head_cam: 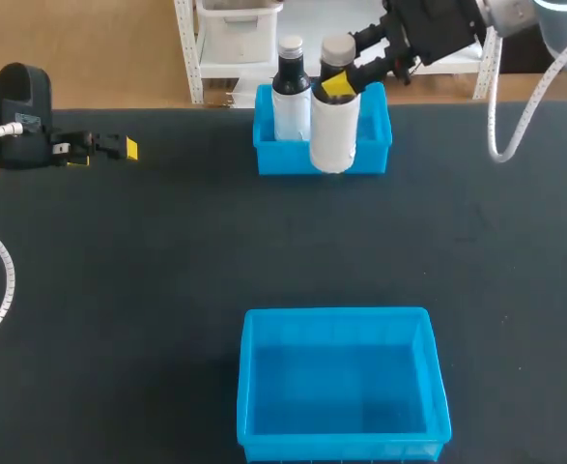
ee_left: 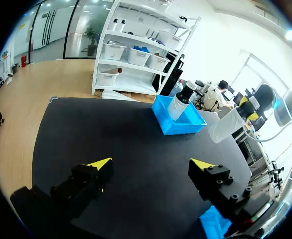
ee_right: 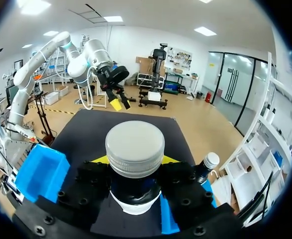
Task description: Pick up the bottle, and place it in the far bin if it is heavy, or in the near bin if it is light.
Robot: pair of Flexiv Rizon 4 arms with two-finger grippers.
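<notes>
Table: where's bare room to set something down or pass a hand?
Free: wide table strip between far bin and near bin; near bin's floor; table right of both bins. Crowded: far bin, standing bottle inside, right gripper clamping the held bottle there.

Black table (head_cam: pixel 119 271): far bin (head_cam: pixel 288 160), near bin (head_cam: pixel 341 448) on it.

My desk (head_cam: pixel 119 290) is matt black. Past the desk's far edge there is a light wood floor (head_cam: pixel 90 48) and a white shelf (head_cam: pixel 188 58). Above the desk, ceiling lights (ee_right: pixel 113 19) glow on white walls (ee_right: pixel 136 40). Glass doors (ee_right: pixel 230 84) stand off to the desk's side.
</notes>
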